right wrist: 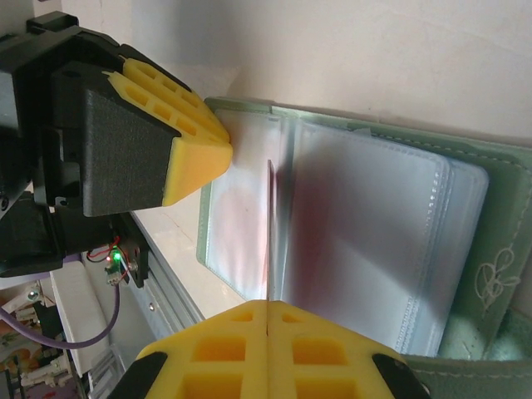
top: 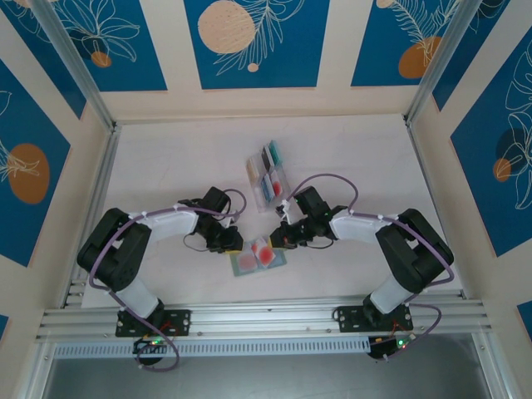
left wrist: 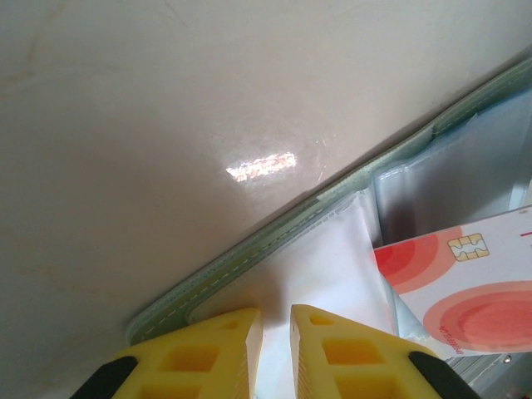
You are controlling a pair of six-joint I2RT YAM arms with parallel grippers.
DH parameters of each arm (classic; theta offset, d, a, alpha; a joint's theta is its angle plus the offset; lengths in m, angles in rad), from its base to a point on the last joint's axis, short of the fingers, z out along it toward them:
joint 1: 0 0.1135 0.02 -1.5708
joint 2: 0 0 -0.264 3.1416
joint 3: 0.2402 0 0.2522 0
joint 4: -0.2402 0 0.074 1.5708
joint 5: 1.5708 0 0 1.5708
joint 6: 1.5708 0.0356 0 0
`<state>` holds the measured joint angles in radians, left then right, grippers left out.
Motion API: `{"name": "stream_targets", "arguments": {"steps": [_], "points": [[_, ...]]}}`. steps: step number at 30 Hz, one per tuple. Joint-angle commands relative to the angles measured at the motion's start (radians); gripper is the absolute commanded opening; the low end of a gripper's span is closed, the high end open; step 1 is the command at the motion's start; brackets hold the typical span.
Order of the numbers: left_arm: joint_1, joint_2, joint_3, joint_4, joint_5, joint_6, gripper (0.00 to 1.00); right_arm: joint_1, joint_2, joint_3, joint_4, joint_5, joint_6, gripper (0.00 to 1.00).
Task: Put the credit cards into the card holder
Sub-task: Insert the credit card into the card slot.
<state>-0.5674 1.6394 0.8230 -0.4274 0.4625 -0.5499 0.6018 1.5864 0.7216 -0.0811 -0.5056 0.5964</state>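
R end effector (right wrist: 270, 312) clamped on red card (left wrist: 465, 291) at open card holder (right wrist: 490, 241), L end effector (left wrist: 276, 320) nearly together, grip unclear; I judge mid-insertion, next: square card w/ pocket (right wrist: 374, 249).

- Pale cream matte tabletop (top: 166, 166); in the left wrist view (left wrist: 166, 125), marked by a small bright glare patch (left wrist: 261, 165).
- Small clear plastic slotted rack (top: 253, 173), standing on the tabletop just past centre toward 12 o'clock, long side running from 11 to 5 o'clock.
- Ribbed silver aluminium rails (top: 266, 314) along the 6 o'clock edge, with a white perforated strip (top: 249, 347) just beyond.
- Slanted silver aluminium posts at the 10 o'clock (top: 71, 62) and 2 o'clock (top: 445, 58) corners.
- Blue wall panels printed with cream leaf outlines and orange discs (top: 249, 33) at 12 o'clock, more at 9 and 3.
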Motion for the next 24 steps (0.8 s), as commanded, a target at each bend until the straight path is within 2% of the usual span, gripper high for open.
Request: {"name": "stream_targets", "arguments": {"steps": [1, 11, 24], "points": [[-0.005, 0.014, -0.035, -0.020, -0.036, 0.007, 0.19, -0.005, 0.020, -0.008, 0.011, -0.036, 0.011, 0.00], [-0.005, 0.012, -0.045, -0.011, -0.032, 0.002, 0.19, -0.005, 0.064, -0.004, 0.066, -0.049, 0.043, 0.00], [-0.006, 0.009, -0.061, 0.007, -0.024, -0.005, 0.19, 0.039, 0.062, -0.038, 0.185, 0.081, 0.158, 0.00]]}}
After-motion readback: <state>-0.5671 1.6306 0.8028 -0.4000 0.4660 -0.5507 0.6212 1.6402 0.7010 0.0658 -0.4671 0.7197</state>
